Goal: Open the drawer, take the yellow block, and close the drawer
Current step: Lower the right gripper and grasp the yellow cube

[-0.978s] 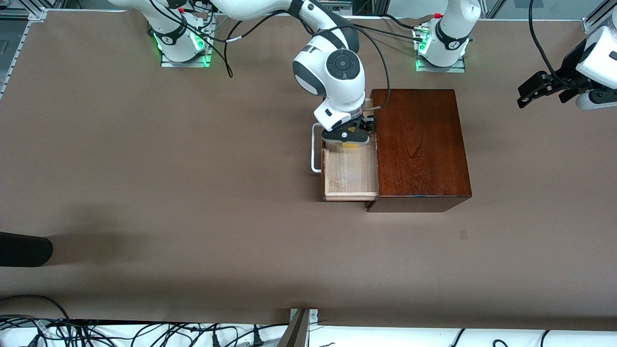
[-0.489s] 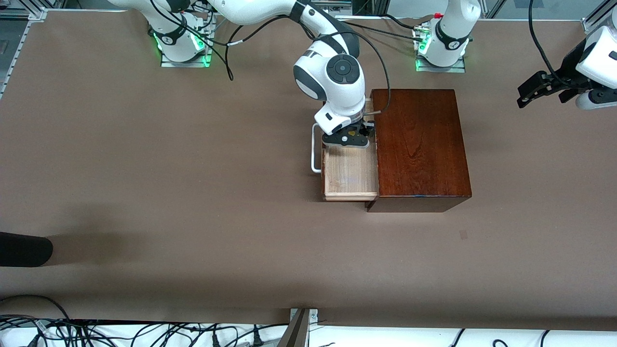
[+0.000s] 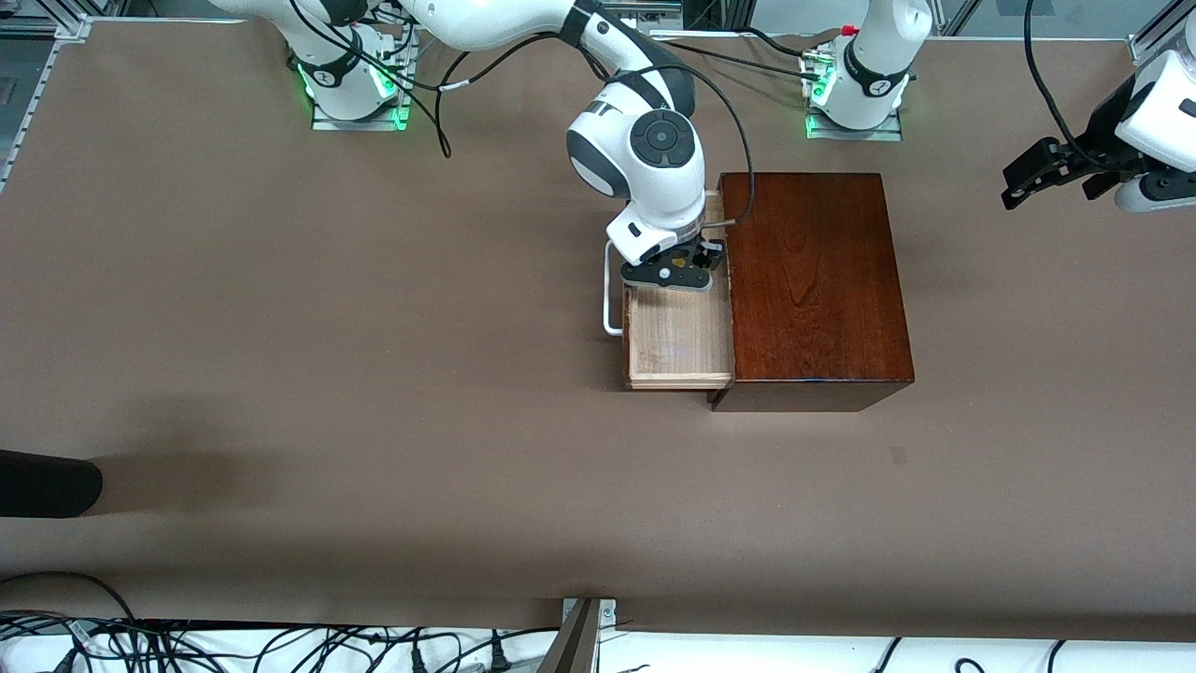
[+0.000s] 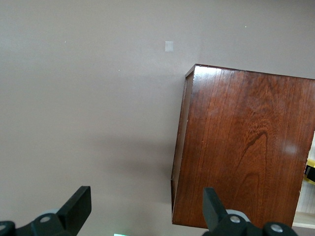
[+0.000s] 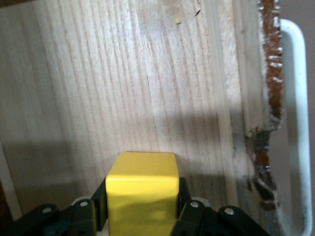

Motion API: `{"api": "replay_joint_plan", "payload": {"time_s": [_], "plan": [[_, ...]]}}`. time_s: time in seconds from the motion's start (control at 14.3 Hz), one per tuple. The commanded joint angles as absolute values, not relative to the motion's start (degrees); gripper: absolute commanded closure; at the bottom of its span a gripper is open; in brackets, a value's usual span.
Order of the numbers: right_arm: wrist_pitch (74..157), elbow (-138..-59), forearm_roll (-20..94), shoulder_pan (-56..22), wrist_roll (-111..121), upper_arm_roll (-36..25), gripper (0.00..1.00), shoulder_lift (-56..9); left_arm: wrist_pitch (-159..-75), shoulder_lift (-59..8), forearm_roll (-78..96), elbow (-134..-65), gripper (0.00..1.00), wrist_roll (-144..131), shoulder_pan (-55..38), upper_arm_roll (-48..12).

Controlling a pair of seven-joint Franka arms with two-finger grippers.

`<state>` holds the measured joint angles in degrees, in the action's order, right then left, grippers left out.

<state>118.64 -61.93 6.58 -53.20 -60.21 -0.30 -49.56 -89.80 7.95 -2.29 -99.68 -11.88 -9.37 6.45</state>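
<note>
Right gripper [image 3: 675, 277] has clamped shut on the yellow block [image 5: 142, 194] since a second ago, block between its fingers over the open drawer [image 3: 677, 336], straight lift clears it; left gripper [image 3: 1046, 178] waits open, well off the box [image 3: 813, 280].

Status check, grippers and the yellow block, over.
Right gripper shut on yellow block over open drawer. Left gripper open, waiting. Nothing in the way.

The yellow block [image 5: 142, 189] is held between the right gripper's [image 5: 142, 211] fingers [image 5: 189, 209], over the drawer [image 5: 123, 83].
</note>
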Motion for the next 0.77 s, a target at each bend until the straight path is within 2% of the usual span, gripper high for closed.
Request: {"api": "replay_joint_plan", "payload": {"time_s": [0.0,0.14,0.35,0.7], "plan": [[115.93,-59.77,7.21,-52.91,-60.56,-0.35,1.00,-50.28,-88.59,7.29,-1.23,-98.00,0.00,-11.16,-8.96,6.15],[113.83,-58.98,7.21,-52.30,-60.64,-0.61,1.00,-49.75,-88.59,7.29,-1.32,-98.00,0.00,-11.16,-9.05,6.15],[104.71,-54.94,7.21,-51.16,-60.73,-0.70,1.00,-47.03,-88.59,7.29,-1.23,-98.00,0.00,-11.16,-9.23,6.15],[90.99,-54.76,6.77,-47.21,-59.59,-0.88,1.00,-36.58,-88.59,7.29,-1.32,-97.91,0.00,-11.25,-9.41,6.06]]}}
